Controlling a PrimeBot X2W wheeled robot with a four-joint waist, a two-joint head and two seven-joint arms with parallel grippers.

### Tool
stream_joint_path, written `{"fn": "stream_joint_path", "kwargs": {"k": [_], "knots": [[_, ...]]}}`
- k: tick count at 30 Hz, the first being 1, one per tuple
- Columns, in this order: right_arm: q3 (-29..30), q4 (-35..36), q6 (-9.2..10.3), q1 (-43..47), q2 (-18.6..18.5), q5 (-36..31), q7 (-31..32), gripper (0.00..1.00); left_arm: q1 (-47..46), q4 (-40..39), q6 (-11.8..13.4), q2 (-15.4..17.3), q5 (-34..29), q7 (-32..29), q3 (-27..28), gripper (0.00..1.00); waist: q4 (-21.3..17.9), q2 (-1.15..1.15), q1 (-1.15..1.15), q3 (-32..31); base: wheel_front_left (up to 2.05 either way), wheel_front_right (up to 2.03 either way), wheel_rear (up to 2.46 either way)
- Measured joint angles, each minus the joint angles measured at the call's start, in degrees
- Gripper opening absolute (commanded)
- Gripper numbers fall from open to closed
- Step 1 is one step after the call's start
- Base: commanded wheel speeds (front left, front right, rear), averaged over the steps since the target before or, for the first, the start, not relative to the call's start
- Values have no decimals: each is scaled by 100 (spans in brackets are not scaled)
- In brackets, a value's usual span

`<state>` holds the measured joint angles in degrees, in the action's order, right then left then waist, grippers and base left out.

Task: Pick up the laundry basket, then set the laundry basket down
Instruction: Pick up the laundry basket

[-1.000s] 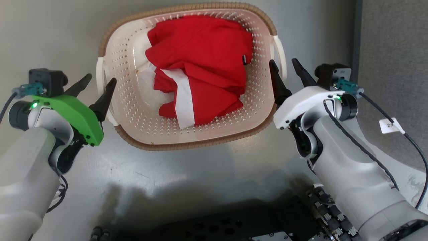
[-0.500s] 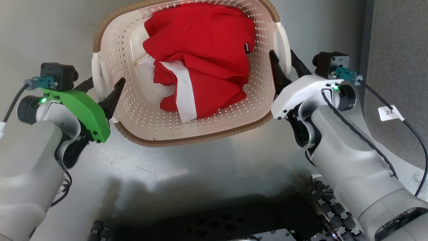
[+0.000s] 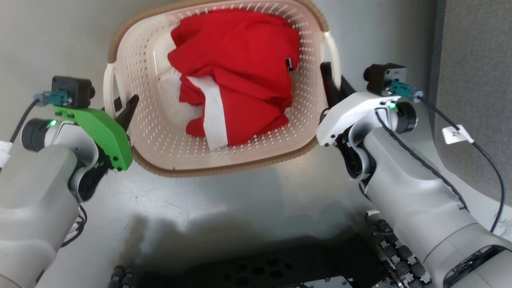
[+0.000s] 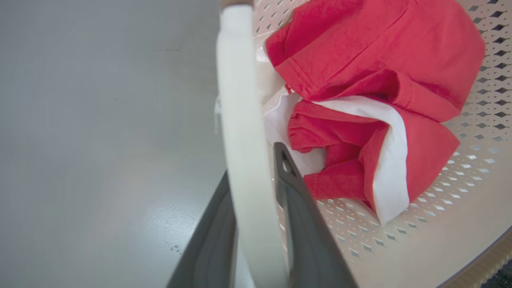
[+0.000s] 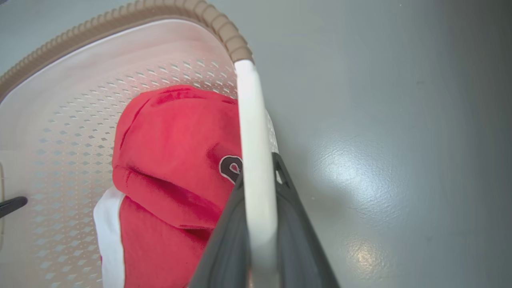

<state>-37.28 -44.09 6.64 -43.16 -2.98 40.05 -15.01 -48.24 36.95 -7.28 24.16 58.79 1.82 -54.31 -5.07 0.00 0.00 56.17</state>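
Both pincers are clamped, the left pincer (image 3: pixel 120 106) on the left handle (image 4: pixel 244 120) and the right pincer (image 3: pixel 334 78) on the right handle (image 5: pixel 256 160) of the laundry basket (image 3: pixel 160 132), which lies between them over the grey floor (image 3: pixel 240 200), mouth up, long axis left-to-right, right end slightly farther.

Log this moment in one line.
laundry basket: holds red garment | left gripper: shut on left handle | right gripper: shut on right handle

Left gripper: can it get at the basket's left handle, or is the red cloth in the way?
Likely yes: the left gripper has its fingers either side of the white handle of the laundry basket, seemingly closed on it. The red cloth lies deeper inside, not between finger and handle.
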Motion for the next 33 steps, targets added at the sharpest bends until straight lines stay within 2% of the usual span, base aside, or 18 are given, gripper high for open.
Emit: {"fn": "stream_joint_path", "kwargs": {"k": [13, 21, 33], "knots": [[-321, -299, -27, 5, 110, 304, 44, 0, 2, 403, 0, -19, 183, -68, -367, 0, -50, 0, 0, -585, 0, 0, 0], [-621, -691, -138, 47, 120, 625, 56, 0, 26, 661, 0, -156, 457, -188, -555, 0, -120, 0, 0, -1142, 0, 0, 0], [-966, -1063, -260, 152, 130, 1004, 602, 0, 442, 935, 0, -345, 823, -432, -739, 0, -225, 0, 0, -2087, 0, 0, 0]]}}
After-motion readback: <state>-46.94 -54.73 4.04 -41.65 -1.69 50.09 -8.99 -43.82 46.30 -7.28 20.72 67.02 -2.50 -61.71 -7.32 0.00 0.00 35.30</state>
